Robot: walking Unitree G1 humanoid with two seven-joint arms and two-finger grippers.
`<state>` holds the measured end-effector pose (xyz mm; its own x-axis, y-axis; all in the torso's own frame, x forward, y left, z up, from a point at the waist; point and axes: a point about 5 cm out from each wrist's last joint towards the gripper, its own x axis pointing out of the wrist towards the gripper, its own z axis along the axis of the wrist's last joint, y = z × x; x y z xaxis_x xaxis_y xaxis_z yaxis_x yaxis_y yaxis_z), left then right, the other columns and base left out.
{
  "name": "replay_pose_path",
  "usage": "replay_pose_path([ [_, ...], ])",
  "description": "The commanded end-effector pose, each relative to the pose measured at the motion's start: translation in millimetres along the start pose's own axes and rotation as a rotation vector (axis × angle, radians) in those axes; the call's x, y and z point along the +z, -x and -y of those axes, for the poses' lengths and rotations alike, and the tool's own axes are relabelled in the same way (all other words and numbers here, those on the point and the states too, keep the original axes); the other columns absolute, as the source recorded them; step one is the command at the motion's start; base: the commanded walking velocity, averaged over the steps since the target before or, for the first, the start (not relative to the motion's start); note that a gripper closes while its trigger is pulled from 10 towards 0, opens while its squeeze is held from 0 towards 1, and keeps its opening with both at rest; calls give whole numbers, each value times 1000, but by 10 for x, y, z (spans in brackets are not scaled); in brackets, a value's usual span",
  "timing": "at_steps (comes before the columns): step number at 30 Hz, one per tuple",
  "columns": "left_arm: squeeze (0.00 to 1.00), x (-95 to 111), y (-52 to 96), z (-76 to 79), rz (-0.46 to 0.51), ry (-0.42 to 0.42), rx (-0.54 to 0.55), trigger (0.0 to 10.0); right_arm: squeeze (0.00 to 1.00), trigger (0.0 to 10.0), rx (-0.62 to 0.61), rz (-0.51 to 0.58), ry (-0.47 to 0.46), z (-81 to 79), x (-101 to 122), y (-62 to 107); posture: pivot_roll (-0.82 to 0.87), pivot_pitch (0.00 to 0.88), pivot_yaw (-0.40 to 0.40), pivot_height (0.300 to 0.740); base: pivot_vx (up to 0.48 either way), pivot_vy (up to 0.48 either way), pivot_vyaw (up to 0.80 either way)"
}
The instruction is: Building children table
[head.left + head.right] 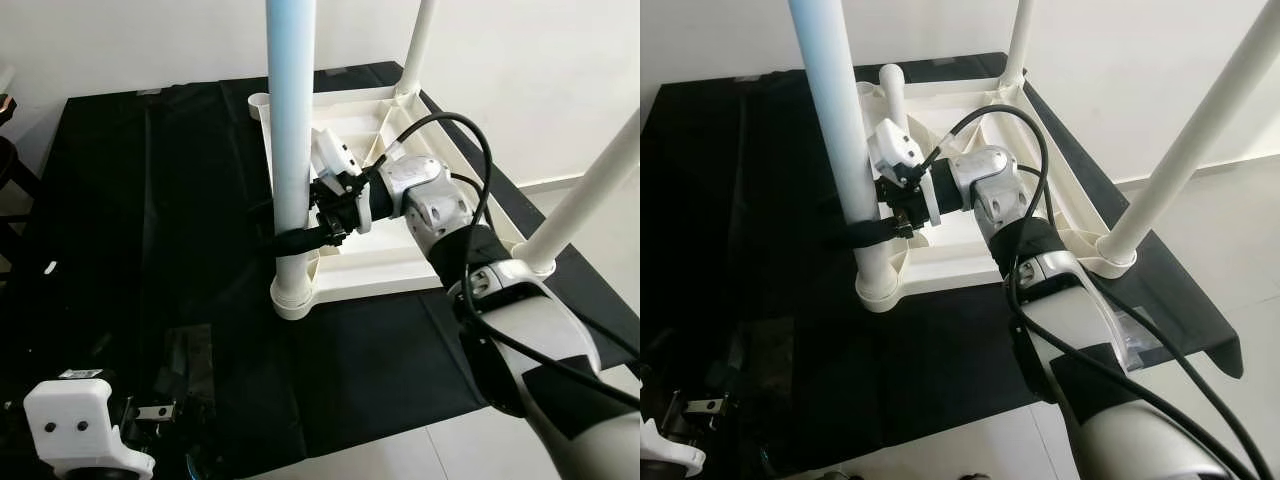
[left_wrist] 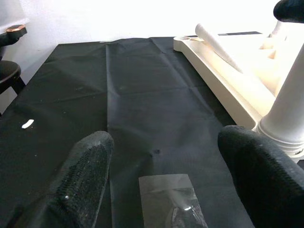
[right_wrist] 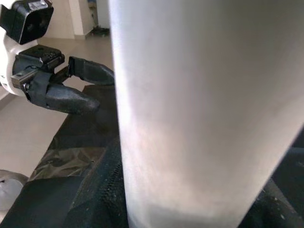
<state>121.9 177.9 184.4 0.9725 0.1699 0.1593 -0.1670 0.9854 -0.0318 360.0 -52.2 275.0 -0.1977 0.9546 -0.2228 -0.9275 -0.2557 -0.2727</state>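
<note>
A white children's table lies upside down on a black cloth. Three white legs stand up from its corners. My right gripper is shut on the near-left leg, its black fingers wrapped around the leg just above the socket; the same leg is close up in the right wrist view. A loose leg lies on the underside by the far-left corner socket. My left gripper hangs low over the cloth's near-left part, open with nothing between its fingers.
A clear plastic bag lies on the cloth just beyond my left gripper. A dark stool stands off the cloth's left side. Pale floor tiles border the cloth on the right and in front.
</note>
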Motion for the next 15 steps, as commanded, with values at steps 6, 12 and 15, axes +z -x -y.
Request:
replay_pose_path([
  [6,0,12,28,-14,-7,5,5,10000,0,0,-108,-25,-41,-57,-282,-19,173,180,-44,740,0,0,0],
  [12,0,4,11,2,-2,31,-19,10000,0,0,-967,-20,-309,-183,-808,-176,132,179,-41,740,0,0,0],
  [15,0,-20,-20,10,-1,40,-33,10000,0,0,-1123,-15,-345,-504,-802,-393,118,171,-20,740,0,0,0],
])
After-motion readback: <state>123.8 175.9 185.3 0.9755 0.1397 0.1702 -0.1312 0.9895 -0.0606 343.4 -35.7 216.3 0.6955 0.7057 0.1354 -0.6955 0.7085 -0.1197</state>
